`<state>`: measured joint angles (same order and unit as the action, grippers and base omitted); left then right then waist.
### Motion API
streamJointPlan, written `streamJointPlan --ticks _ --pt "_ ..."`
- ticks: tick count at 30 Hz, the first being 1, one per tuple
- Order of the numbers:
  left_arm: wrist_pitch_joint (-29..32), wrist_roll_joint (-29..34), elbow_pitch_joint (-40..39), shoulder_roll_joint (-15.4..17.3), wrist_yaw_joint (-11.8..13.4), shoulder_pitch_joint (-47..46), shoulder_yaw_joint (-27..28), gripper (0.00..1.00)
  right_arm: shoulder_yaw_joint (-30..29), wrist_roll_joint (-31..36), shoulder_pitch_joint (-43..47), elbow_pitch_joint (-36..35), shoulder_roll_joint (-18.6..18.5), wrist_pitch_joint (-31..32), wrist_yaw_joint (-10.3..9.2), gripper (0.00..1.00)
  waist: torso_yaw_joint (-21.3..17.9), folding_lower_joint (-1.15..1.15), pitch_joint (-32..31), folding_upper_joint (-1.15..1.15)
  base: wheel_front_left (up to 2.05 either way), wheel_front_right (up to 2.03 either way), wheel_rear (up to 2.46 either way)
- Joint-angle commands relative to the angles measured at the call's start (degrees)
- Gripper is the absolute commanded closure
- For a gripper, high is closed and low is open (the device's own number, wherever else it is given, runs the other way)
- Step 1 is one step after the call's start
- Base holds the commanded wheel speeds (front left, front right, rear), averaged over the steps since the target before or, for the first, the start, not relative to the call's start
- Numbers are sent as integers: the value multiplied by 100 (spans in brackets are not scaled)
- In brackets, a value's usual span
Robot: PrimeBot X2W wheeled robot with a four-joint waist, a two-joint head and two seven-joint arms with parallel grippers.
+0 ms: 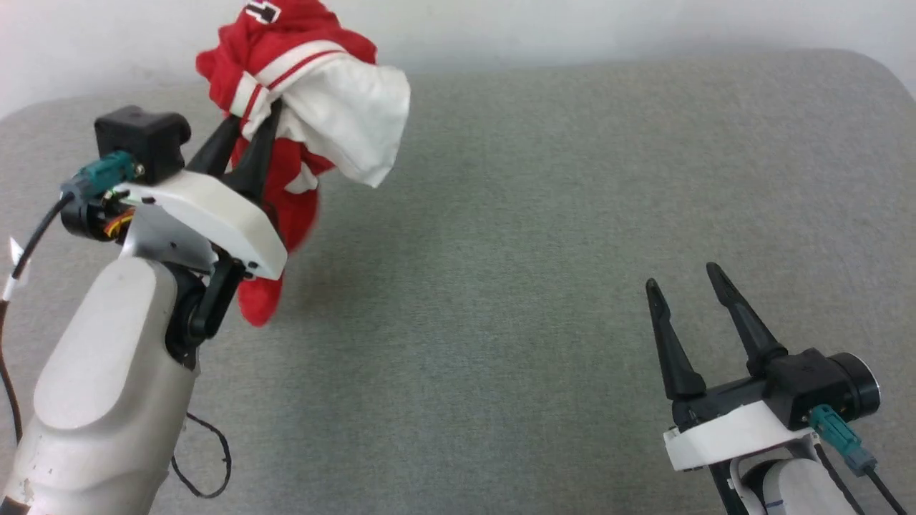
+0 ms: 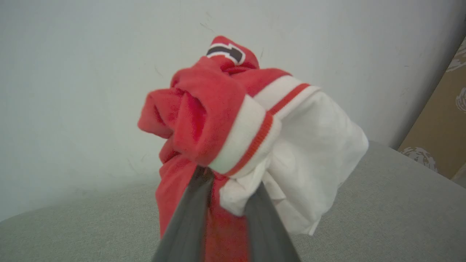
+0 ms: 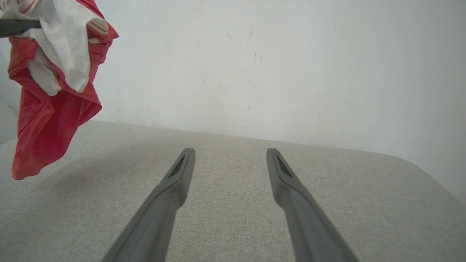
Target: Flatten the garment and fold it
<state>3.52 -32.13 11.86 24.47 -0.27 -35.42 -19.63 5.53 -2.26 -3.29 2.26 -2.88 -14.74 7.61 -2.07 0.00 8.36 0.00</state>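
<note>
Left tool (image 1: 255,114) is clamped on a bunched red jersey (image 1: 293,36), fingers pinching at the red-and-white striped seam beside the white sleeve (image 1: 358,121). We see the bundle held up over the far left part of the grey fabric surface (image 1: 501,250), its lowest red fold seemingly just clear of that surface, a black white-outlined mark at its top. Right tool (image 1: 681,275) hovers well above the near right part of the surface, fingers spread wide, nothing between them.
</note>
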Motion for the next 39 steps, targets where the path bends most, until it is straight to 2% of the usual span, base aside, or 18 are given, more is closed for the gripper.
streamJointPlan --ticks 1,5,8,17,18,19,23,27,34,39 --pt "0 42 -43 54 82 94 11 100 2 -10 -92 0 1 -25 -12 0 -118 0 119 0 0 0 0" --pt "-15 18 -49 82 134 234 22 100 10 -21 -86 -3 1 -26 -12 0 -130 0 163 0 0 0 0" --pt "16 -16 -81 35 75 339 -80 100 -89 -25 -66 -8 1 -26 -12 0 -82 0 153 0 0 0 0" --pt "62 -71 27 -434 -33 755 -621 100 -301 -108 50 -73 1 -26 -12 0 35 0 144 0 0 0 0" --pt "98 -63 96 -483 -65 809 -719 59 -306 -100 65 -63 1 -26 -12 0 44 0 153 0 0 0 0" --pt "157 -55 180 -533 -105 868 -833 0 -309 -90 71 -56 1 -26 -12 0 52 0 164 0 0 0 0" --pt "229 53 493 -698 -270 1052 -1257 0 -348 -61 67 -28 1 -26 -12 0 84 0 192 0 0 0 0" --pt "-127 123 667 -819 -273 1071 -1307 0 -424 -32 99 6 1 -26 -12 0 179 0 116 0 0 0 0" --pt "-1059 178 492 -813 26 1091 -904 0 -368 165 163 75 1 65 -12 0 476 0 -145 0 0 0 0" --pt "-1655 275 119 -661 437 1463 -499 0 46 341 164 130 -16 564 -12 0 790 0 -309 0 0 0 0"
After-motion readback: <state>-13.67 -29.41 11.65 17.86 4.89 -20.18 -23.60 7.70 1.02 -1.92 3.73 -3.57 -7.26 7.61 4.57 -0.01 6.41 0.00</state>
